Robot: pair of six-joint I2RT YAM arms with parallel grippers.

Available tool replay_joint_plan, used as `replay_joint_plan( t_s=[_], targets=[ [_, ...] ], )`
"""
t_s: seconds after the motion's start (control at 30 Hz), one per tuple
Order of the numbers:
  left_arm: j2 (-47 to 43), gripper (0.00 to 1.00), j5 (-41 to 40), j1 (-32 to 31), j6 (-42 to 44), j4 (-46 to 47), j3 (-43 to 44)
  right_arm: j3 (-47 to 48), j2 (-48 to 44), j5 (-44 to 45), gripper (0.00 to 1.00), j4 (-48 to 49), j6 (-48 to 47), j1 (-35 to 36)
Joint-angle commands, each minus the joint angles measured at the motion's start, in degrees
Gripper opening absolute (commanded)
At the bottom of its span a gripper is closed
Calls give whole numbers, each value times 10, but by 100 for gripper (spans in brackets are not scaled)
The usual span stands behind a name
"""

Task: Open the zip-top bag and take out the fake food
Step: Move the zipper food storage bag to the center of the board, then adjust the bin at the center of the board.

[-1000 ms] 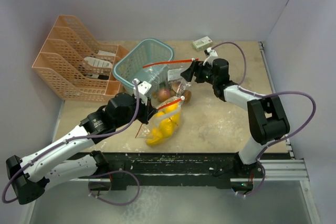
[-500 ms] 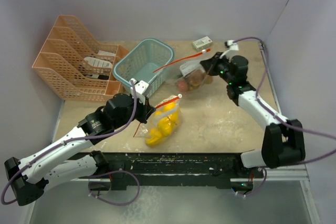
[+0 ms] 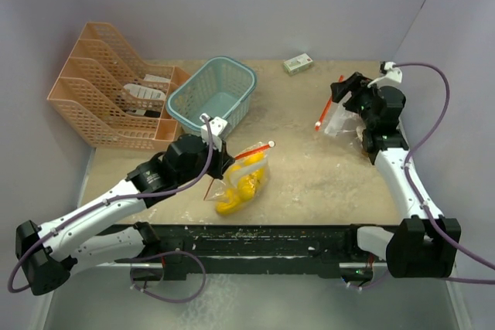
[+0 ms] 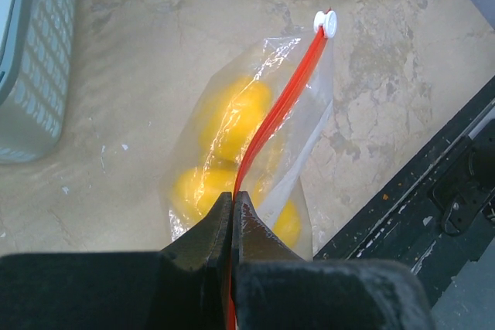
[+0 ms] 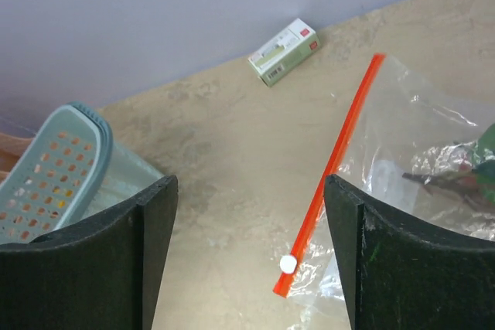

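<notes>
My left gripper (image 4: 232,197) is shut on the red zip strip (image 4: 271,106) of a clear zip-top bag (image 3: 241,178) near the table's front. Its white slider (image 4: 326,22) sits at the far end. Yellow fake food (image 4: 228,117) fills this bag. A second clear bag (image 3: 338,120) with a red strip (image 5: 332,164) and white slider (image 5: 288,263) lies at the right. My right gripper (image 5: 249,187) hovers open above its strip end (image 3: 346,92), touching nothing. A brownish-green piece (image 5: 456,179) shows through that bag at the view's edge.
A teal basket (image 3: 213,98) stands behind the left gripper, also at the left edge of the left wrist view (image 4: 31,59). An orange file rack (image 3: 108,98) fills the back left. A small white-green box (image 3: 298,62) lies by the back wall. The dark front rail (image 4: 433,183) is close.
My right gripper carried the second bag from the middle to the right, let it go, and now stands open over it. The left gripper keeps its hold and has shifted slightly.
</notes>
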Motion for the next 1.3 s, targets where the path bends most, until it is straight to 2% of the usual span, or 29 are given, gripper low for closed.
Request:
replay_joint_plan(
  t_s=[0.0, 0.1, 0.23, 0.33, 0.47, 0.57, 0.8, 1.17, 1.27],
  targets=[
    [-17, 0, 3, -2, -16, 31, 18, -34, -15, -34, 80, 39, 13, 9],
    [-31, 0, -10, -2, -24, 31, 6, -47, -13, -17, 80, 63, 16, 64],
    [-34, 0, -22, -3, -31, 27, -1, -3, 57, 12, 74, 67, 2, 151],
    [-32, 0, -26, -3, -33, 18, 3, 44, 122, 11, 73, 74, 5, 190],
    [-36, 0, -34, -3, -35, 7, 4, 141, 215, 6, 83, 57, 5, 232],
    [-43, 0, -39, -3, -36, 1, 3, 215, 276, 31, 86, 26, -2, 268],
    [-55, 0, -51, -2, -30, -18, 5, 323, 386, 37, 69, -2, 10, 309],
    [-65, 0, -66, -3, -26, -28, -3, 472, 509, 36, 68, -33, -14, 363],
    [-68, 0, -66, -2, -29, -34, -6, 489, 511, 56, 70, -46, -24, 371]
  ],
)
